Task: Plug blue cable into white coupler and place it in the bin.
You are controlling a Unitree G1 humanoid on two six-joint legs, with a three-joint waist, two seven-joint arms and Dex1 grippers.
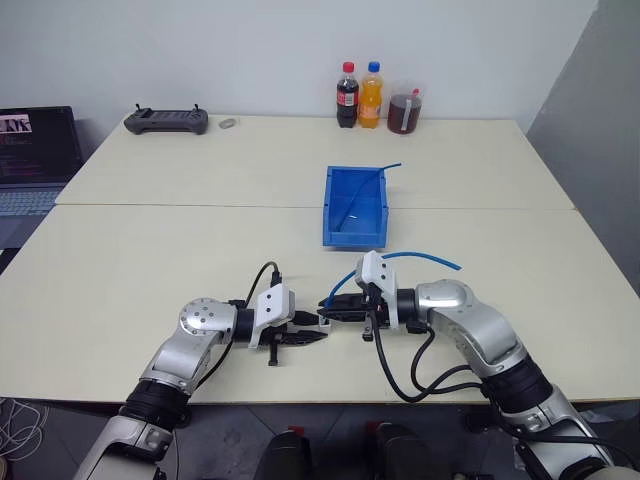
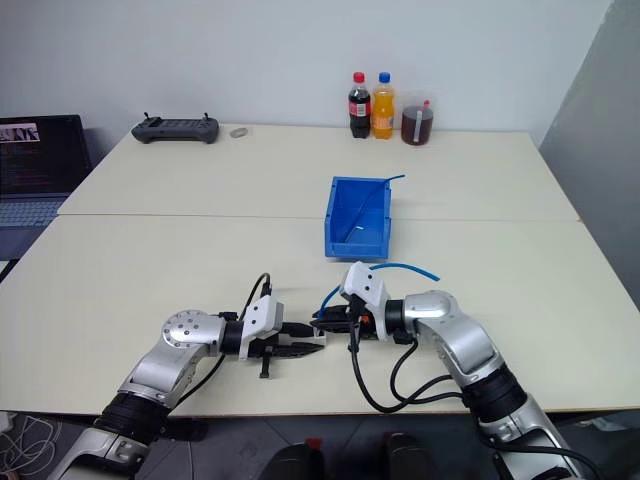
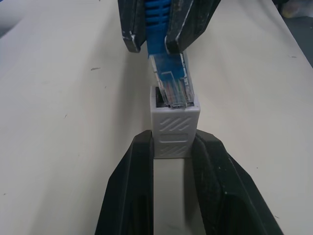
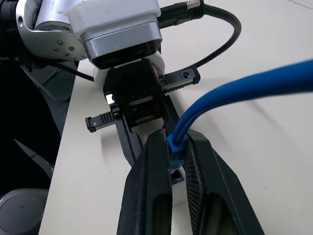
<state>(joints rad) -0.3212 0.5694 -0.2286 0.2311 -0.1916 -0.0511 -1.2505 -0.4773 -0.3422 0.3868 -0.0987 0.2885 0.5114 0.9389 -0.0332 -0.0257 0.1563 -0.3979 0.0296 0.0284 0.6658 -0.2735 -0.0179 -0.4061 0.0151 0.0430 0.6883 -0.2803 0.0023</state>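
Observation:
Near the table's front edge my two grippers meet tip to tip. My left gripper (image 3: 173, 145) is shut on the white coupler (image 3: 174, 128), a small ribbed box with its dark opening facing away. My right gripper (image 4: 174, 143) is shut on the plug end of the blue cable (image 1: 421, 259). The clear plug (image 3: 172, 90) sits at the coupler's opening, its tip partly inside. The cable arcs back over my right wrist. The blue bin (image 1: 353, 238) stands behind the grippers at mid table, and another thin blue cable (image 1: 377, 183) leans over its far right corner.
Two bottles (image 1: 347, 95) (image 1: 371, 95) and a jar of dark liquid (image 1: 404, 112) stand at the table's far edge. A black controller (image 1: 167, 121) and a small grey round object (image 1: 229, 123) lie far left. A laptop (image 1: 35, 160) sits off the left side.

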